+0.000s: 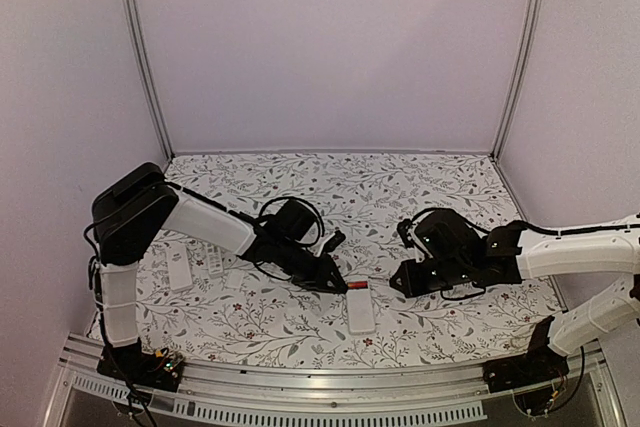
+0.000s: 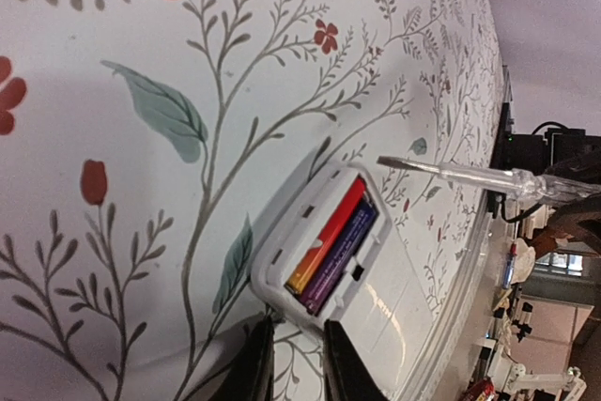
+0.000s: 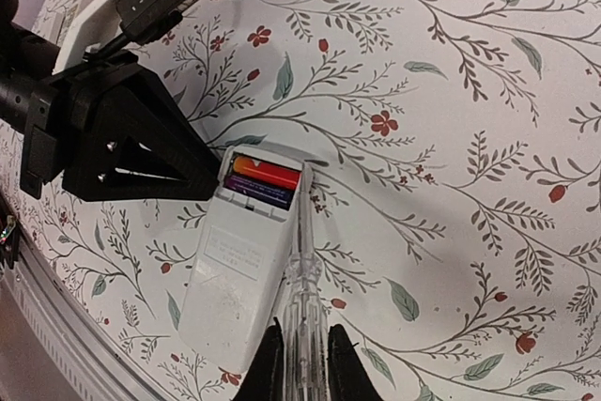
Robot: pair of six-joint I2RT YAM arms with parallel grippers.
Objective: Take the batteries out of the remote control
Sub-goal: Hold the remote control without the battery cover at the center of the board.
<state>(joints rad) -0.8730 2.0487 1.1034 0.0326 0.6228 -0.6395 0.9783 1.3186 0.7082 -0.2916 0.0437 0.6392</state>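
Batteries (image 3: 263, 183) sit side by side in the open compartment of the remote (image 3: 235, 279), at 6 o'clock on the bench (image 1: 450, 187); none is out yet. Right claw (image 3: 299, 356) clamps a clear-handled tool (image 3: 300, 269) whose tip reaches the compartment's 3 o'clock side. Left claw (image 2: 299, 363), at 9 o'clock, stands narrowly parted; whether it pinches anything I cannot tell.
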